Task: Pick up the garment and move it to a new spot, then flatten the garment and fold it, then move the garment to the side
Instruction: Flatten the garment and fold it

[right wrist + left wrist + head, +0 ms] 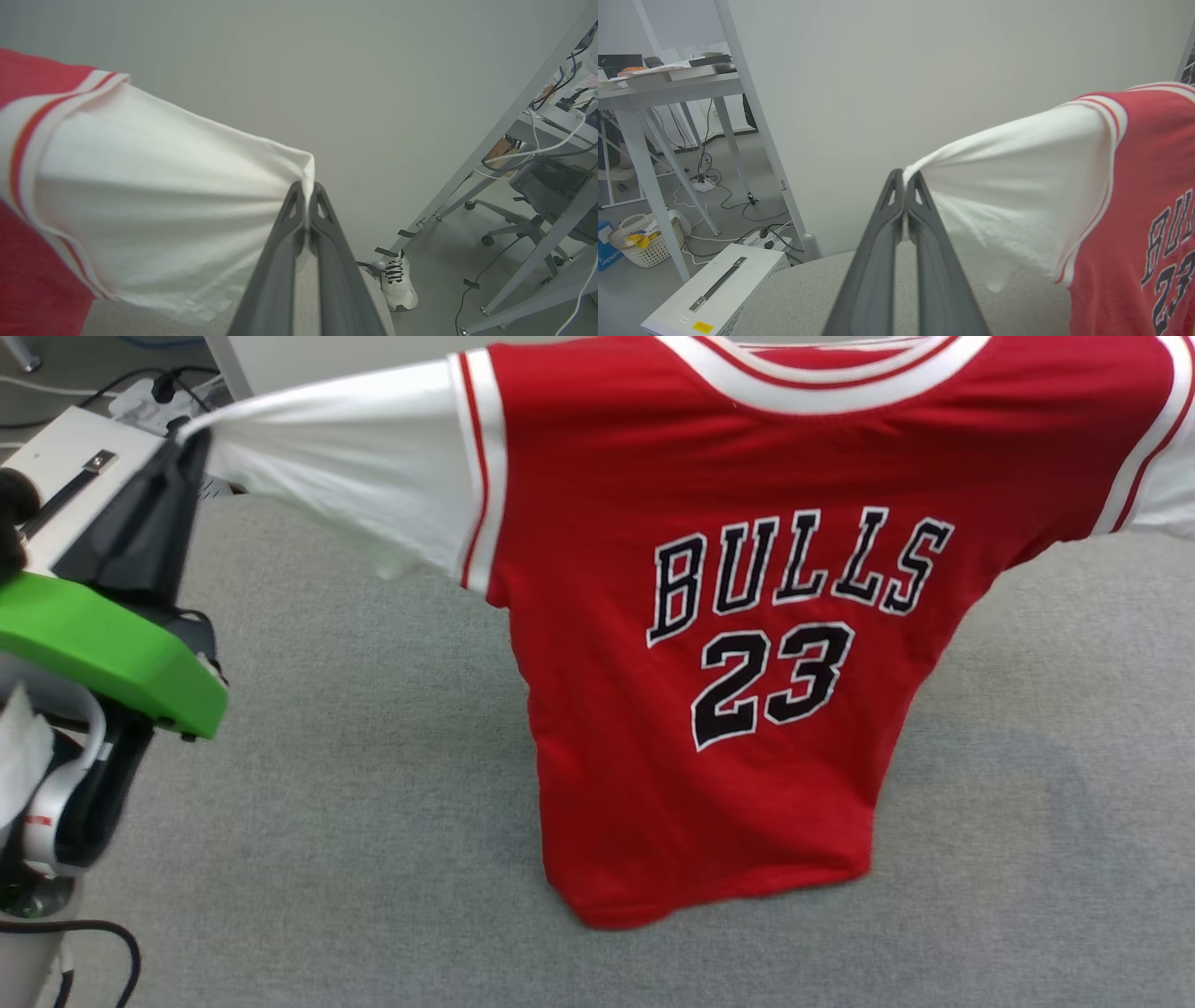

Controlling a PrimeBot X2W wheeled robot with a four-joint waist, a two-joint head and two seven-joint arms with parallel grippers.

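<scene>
The garment [709, 616], a red jersey with white sleeves and a black "BULLS 23" print, hangs stretched wide in the air with its front toward the head camera. Its hem touches the grey table [355, 803]. My left gripper [182, 429] is shut on the tip of one white sleeve [1008, 196], pinched at the fingertips [905, 179]. My right gripper [307, 189] is shut on the tip of the other white sleeve [140, 200]. Both sleeves are pulled taut.
A white box with a handle [714, 289] stands beside the table on my left, with cables and a basket [642, 240] on the floor. On my right are a desk frame [490, 154], an office chair [537, 205] and a person's shoe [397, 282].
</scene>
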